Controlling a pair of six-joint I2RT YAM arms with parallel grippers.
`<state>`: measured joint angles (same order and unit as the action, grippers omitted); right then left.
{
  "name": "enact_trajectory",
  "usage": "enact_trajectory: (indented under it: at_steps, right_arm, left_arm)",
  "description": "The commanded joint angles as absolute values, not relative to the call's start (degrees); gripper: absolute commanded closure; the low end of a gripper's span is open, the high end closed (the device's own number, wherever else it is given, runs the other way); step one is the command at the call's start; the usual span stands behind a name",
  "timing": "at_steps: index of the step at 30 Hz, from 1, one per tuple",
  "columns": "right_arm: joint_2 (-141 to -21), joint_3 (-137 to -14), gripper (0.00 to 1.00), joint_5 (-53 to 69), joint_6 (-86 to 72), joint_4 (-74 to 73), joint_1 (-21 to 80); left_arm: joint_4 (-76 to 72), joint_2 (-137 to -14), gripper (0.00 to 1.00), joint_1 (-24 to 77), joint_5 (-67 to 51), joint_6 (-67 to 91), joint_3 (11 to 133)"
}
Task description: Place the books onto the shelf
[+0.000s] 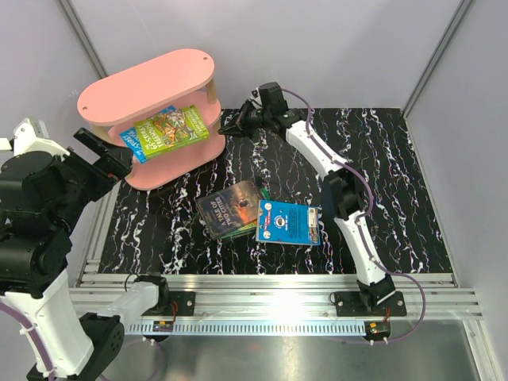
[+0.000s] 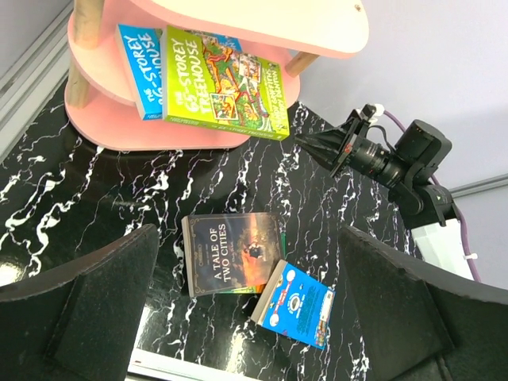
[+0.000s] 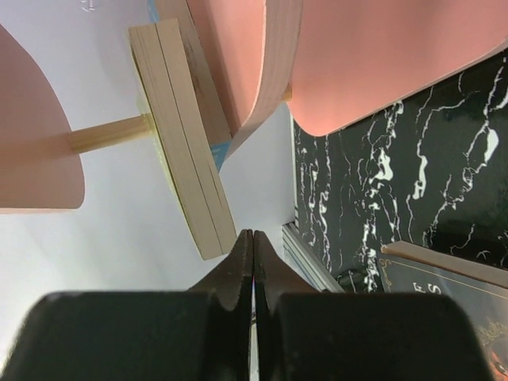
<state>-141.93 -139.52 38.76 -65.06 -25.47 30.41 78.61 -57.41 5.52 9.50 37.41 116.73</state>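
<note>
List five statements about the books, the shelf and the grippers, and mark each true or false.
1. The green book and the blue book lie on the shelf, under its top board. True.
2. The right gripper holds a book. False: it is shut on nothing, by the shelf's end.
3. The dark book is not yet on the shelf. True.
4. The left gripper is shut. False: its jaws stand wide open.
5. A book lies on the top board. False: that board is bare.
</note>
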Motion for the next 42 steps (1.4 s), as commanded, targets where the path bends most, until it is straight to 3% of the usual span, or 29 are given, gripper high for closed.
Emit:
enact_trajectory:
  at_steps: [1, 27, 29, 34, 37, 42]
  right_arm:
    - [-142.12, -143.35, 1.00, 41.13, -68.11, -20.83, 31.29]
    - [-150.47, -152.14, 1.00, 42.98, -82.00, -2.21, 34.19]
    - [-149.86, -151.96, 0.97, 43.07, -83.05, 4.52, 34.28]
    - [-145.64, -148.90, 0.65, 42.54, -83.23, 13.79, 34.02]
    - [-141.69, -143.47, 0.58, 42.71, -82.36, 16.87, 33.31]
    - [-133.36, -131.77, 0.59, 45.26, -77.88, 16.00, 31.03]
  left_arm:
    - [81.48, -57.04, 0.01, 5.62, 11.07, 37.35, 115.76]
    - [80.33, -58.89, 0.01, 5.62, 11.34, 35.16, 114.70]
    - [80.25, -58.89, 0.01, 5.62, 11.34, 34.98, 114.61]
    - [79.72, -58.89, 0.01, 5.62, 10.81, 34.80, 113.73]
    - [79.19, -58.71, 0.01, 5.62, 10.46, 34.81, 113.20]
    - [79.01, -58.10, 0.01, 5.62, 10.55, 34.28, 113.12]
